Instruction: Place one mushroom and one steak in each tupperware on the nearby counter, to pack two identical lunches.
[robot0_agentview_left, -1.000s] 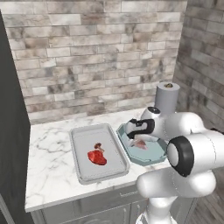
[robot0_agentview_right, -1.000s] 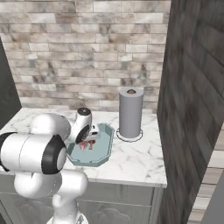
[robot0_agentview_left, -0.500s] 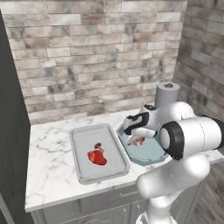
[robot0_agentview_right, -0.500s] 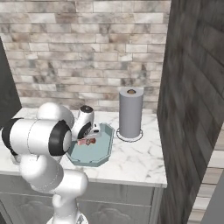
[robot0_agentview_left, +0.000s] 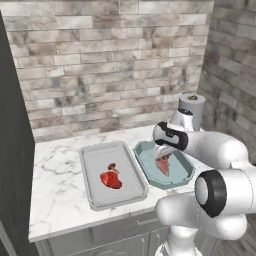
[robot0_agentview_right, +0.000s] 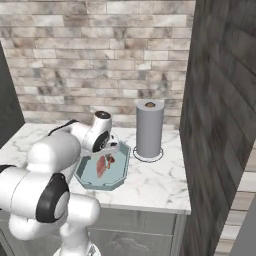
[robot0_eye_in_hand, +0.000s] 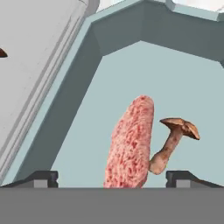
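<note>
Left base view: on the counter (robot0_agentview_left: 55, 170), grey tub (robot0_agentview_left: 95, 192) with red steak (robot0_agentview_left: 111, 180) and mushroom (robot0_agentview_left: 113, 167); teal tub (robot0_agentview_left: 182, 169) beside it, with pink steak (robot0_agentview_left: 163, 165). Right base view: paper roll (robot0_agentview_right: 149, 129) behind teal tub. Hand view: gripper (robot0_eye_in_hand: 112, 177) spread wide, empty, over pink steak touching second mushroom (robot0_eye_in_hand: 175, 140).

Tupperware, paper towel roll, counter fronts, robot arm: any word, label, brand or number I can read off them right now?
None: no readable text in any view.
The grey tupperware, the teal tupperware and the paper towel roll bear no print.
The robot arm and the counter carry no marking.
The pink steak and the mushroom in the teal one show texture alone.
</note>
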